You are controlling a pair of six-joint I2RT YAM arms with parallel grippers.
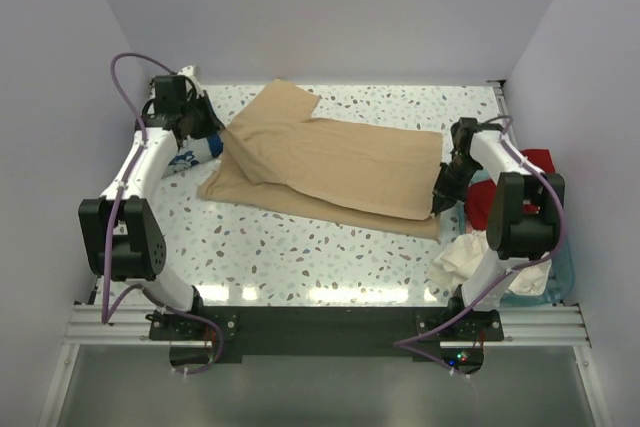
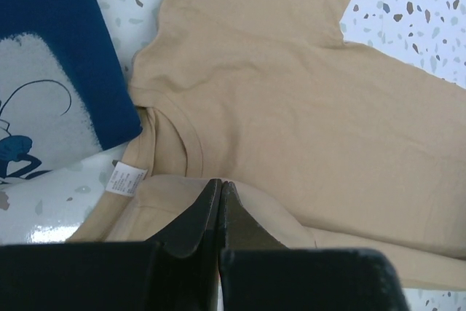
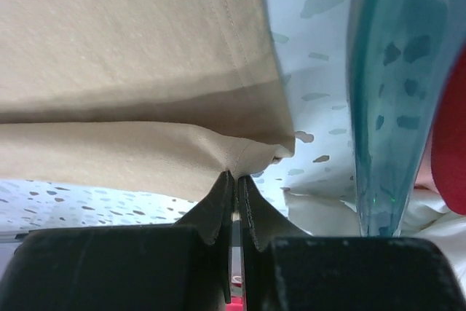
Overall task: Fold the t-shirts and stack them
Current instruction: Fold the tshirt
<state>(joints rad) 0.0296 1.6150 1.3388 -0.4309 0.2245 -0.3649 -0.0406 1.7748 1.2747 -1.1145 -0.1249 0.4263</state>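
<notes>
Our left gripper (image 2: pixel 220 186) had its jaws clenched, no gap between them, the tips biting a raised fold of the tan t-shirt (image 1: pixel 340 162) just beside its collar and a small white label (image 2: pixel 125 178). Our right gripper (image 3: pixel 234 176) was likewise pressed tight, pinching the hem corner at the shirt's opposite end, where the cloth puckered into the tips.

The tan t-shirt lay across the middle of the speckled table (image 1: pixel 300 247), stretched between our two grippers. It was plain and softly creased, with one long side doubled over the rest so that one sleeve pointed toward the far edge and a lower layer showed along the near side.

The navy t-shirt (image 2: pixel 51 34), with a white print, lay flat on the table at the far left, just beside the tan collar. At the right edge stood the teal basket (image 3: pixel 393 71), near the held hem. The red t-shirt (image 1: pixel 538 160) showed there in two patches around our right arm, and the white t-shirt (image 1: pixel 462 257) spilled crumpled over the near side.

We counted four shirts, one of each colour, one basket and two grippers.
</notes>
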